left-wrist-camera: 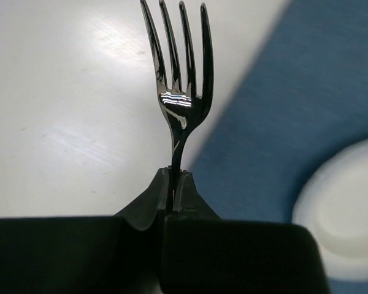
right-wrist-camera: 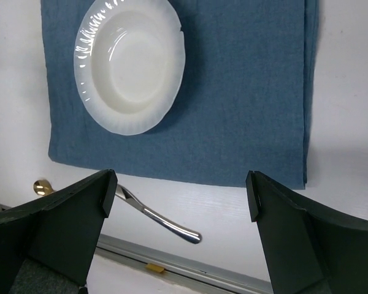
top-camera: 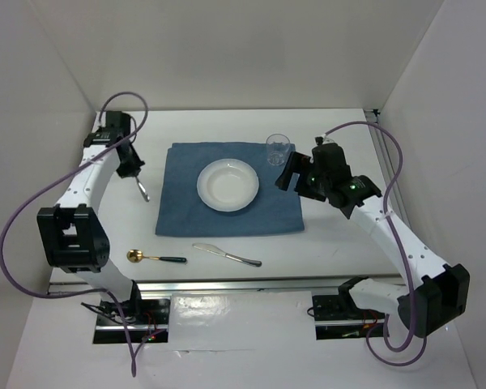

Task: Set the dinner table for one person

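the fork (left-wrist-camera: 183, 104) was clamped by its handle in the left gripper (left-wrist-camera: 175, 177), above the tabletop (top-camera: 324, 243) just left of the mat (top-camera: 186, 203). it was judged best lowered flat, parallel to the mat's edge, clear of the plate (top-camera: 228, 185). the right gripper (right-wrist-camera: 181, 187) was spread wide, empty.

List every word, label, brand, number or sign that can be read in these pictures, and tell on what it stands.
None can be read: the plate, fork, knife, spoon, glass and blue mat carry no text in any view.
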Action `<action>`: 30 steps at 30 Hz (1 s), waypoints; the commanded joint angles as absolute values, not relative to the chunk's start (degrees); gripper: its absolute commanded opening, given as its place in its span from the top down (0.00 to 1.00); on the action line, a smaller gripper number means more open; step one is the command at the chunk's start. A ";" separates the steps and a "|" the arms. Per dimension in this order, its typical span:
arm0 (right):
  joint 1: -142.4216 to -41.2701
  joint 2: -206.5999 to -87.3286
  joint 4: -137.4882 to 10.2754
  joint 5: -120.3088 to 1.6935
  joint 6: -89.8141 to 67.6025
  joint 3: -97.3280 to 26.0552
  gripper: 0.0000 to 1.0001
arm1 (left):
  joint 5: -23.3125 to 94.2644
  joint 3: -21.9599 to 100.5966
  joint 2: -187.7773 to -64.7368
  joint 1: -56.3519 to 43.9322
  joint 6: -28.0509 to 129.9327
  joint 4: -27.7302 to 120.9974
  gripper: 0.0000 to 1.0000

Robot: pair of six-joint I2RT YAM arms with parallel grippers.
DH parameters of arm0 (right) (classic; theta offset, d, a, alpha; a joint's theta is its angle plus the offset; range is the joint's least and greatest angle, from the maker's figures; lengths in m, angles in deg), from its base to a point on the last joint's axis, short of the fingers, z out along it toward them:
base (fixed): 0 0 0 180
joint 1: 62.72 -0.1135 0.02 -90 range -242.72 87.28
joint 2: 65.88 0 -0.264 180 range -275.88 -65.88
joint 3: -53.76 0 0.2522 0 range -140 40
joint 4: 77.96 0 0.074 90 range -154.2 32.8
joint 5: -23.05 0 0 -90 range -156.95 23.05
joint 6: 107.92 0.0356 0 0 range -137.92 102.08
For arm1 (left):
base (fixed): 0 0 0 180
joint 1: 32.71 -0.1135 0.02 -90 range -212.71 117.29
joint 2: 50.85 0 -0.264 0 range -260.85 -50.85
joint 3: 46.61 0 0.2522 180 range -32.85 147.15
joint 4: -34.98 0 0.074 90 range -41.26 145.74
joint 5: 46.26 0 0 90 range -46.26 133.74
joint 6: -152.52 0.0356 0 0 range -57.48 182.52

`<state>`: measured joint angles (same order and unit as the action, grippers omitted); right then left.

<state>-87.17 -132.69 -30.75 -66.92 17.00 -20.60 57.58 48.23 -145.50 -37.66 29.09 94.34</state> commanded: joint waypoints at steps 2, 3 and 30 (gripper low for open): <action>-86.27 -130.40 -29.23 -69.39 15.92 -20.30 0.00 | 55.87 53.80 -145.59 -29.12 33.78 97.24 1.00; -86.27 -130.40 -28.53 -70.28 15.92 -20.82 0.00 | 54.30 54.68 -146.82 -26.41 35.61 97.25 1.00; -83.64 -129.43 -26.67 -72.22 15.12 -22.15 0.00 | 54.90 61.37 -171.61 -16.01 36.59 101.21 1.00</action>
